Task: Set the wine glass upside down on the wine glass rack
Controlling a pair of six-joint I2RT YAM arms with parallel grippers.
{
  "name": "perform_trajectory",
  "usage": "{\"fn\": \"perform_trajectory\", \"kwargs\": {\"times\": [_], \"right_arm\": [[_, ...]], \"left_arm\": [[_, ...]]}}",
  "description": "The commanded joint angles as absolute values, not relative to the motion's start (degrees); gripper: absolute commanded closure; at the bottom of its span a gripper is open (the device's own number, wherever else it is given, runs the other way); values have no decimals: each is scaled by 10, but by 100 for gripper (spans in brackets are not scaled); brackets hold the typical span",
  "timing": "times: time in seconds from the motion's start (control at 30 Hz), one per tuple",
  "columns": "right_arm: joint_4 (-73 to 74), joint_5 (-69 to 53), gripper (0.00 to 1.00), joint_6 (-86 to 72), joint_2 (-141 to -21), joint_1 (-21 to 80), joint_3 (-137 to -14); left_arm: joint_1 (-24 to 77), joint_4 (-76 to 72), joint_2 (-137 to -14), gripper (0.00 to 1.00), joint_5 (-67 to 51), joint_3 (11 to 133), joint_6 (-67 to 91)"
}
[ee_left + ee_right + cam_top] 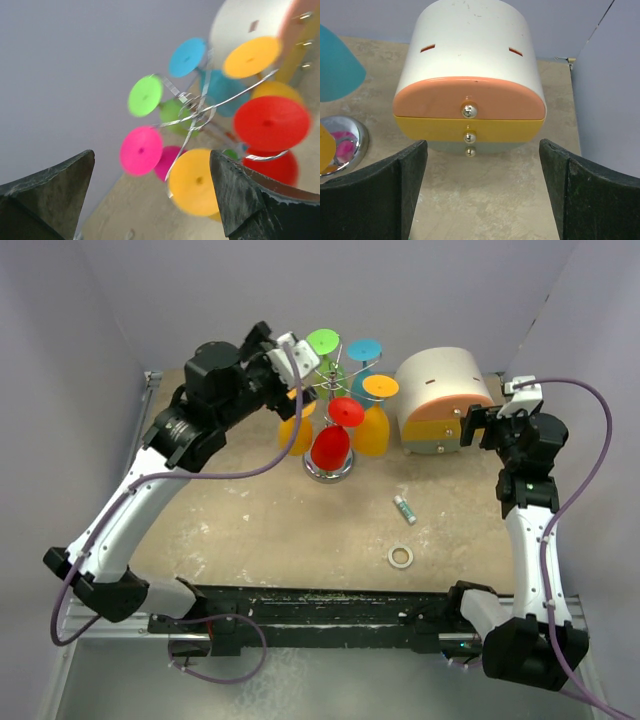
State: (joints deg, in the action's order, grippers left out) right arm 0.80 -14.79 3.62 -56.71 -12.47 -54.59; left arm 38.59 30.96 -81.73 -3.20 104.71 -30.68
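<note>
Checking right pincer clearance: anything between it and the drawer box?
Nothing. Right wrist view shows only bare tabletop between the open right pincer and the drawer box.

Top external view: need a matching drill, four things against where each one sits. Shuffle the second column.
Things:
1. red wine glass
2. drawer box
3. white ring
4. small tube

Places:
A. flat on the table, nearest the arm bases
B. hanging upside down on the near side of the wine glass rack
C. lying on the table between the drawer box and the white ring
D. standing right of the rack, toward the back

Pairs: 1-B, 2-D, 3-A, 4-C.
</note>
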Motion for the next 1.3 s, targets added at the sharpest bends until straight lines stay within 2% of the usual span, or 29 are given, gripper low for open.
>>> {"fn": "perform_trajectory", "kwargs": {"times": [0.0,0.33,0.53,0.63,0.87,1.1,1.27], "right_arm": [[-22,-127,2,46,-570,-129,-550],[-18,-58,0,59,-616,-131,-572],[17,40,0,28,-682,-130,-654],[57,32,0,21,-701,-131,-695],[151,-1,0,73,-693,-130,-767],[130,-19,0,63,-596,-131,-728],[156,-111,0,109,-504,-131,-673]], "left_arm": [[318,158,-753,1,120,960,-228],[196,140,-631,1,186,772,-41],[135,105,-562,1,201,635,40],[113,93,-526,1,198,588,66],[111,108,-484,1,152,581,5],[111,155,-457,1,123,604,-39],[108,185,-440,1,101,608,-53]]}}
